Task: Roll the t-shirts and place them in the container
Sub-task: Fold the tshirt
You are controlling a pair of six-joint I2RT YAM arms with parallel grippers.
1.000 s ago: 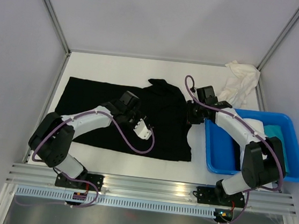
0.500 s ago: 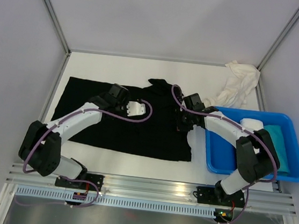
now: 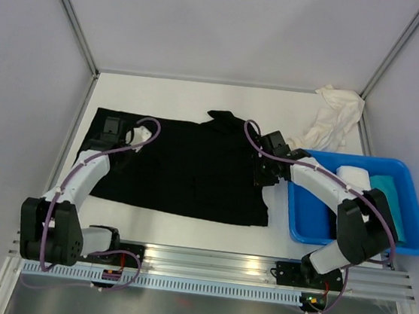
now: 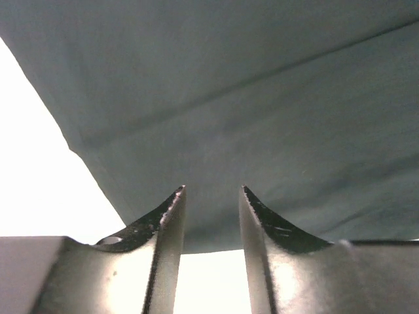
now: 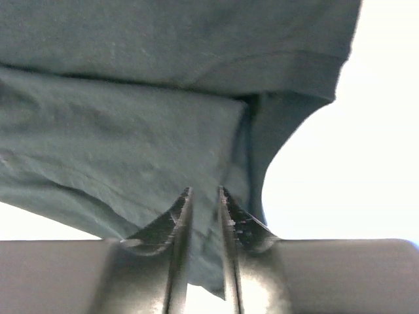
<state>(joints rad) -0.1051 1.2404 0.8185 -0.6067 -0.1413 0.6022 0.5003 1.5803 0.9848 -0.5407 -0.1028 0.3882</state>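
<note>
Left fingers [image 4: 163,229] sit apart over the black t-shirt [image 3: 185,169] edge on the counter [image 3: 171,96]; right fingers [image 5: 175,219] nearly together, can't tell if pinching it.

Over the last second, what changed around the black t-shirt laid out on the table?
The left gripper swept from the middle of the black cloth t-shirt to its left end, jaws open. The right gripper edged slightly toward the front at the shirt's right edge. The black shirt itself, the crumpled white t-shirt at the back and the blue plastic bin stayed put.
</note>
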